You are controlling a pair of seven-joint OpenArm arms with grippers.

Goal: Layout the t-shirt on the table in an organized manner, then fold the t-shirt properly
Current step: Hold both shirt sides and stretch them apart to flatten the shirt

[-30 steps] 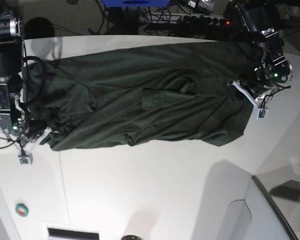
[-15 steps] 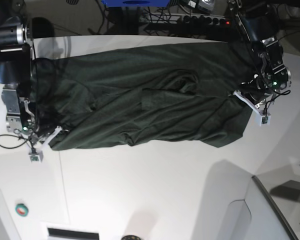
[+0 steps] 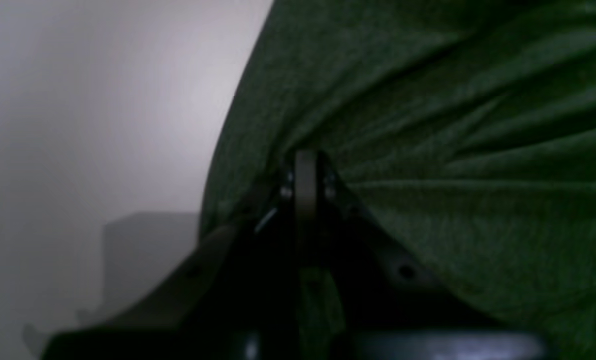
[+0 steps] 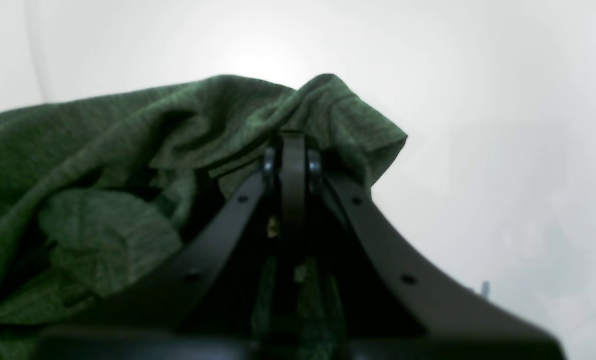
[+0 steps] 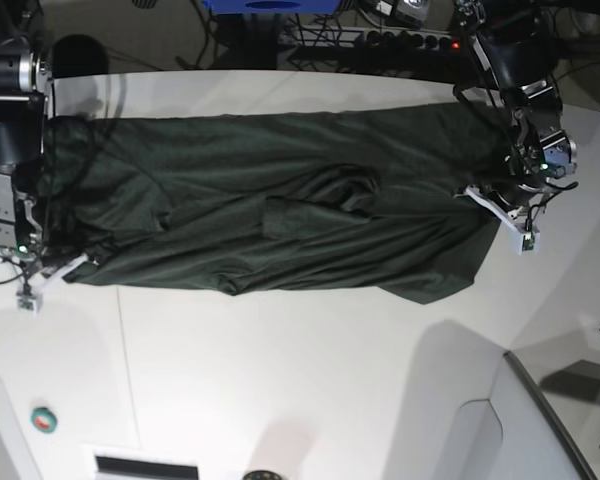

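Left gripper [image 3: 305,172] had its jaws together, pinching an edge of the plain dark green wrinkly cotton t-shirt [image 5: 280,215]. Right gripper [image 4: 292,150] was likewise clamped on a bunched corner of the fabric. The shirt lay stretched between both arms across the large glossy white table [image 5: 310,390], near its far edge. Judged step: spreading the garment flat. To do it well, both grips should pull apart evenly and low, keeping tension until the central folds flatten, then lower together. Cloth was soft, heathered knit, matte, with deep creases mid-body and a rumpled lump near the right gripper; the tabletop was smooth and reflective with a thin dark seam line [image 5: 128,370].
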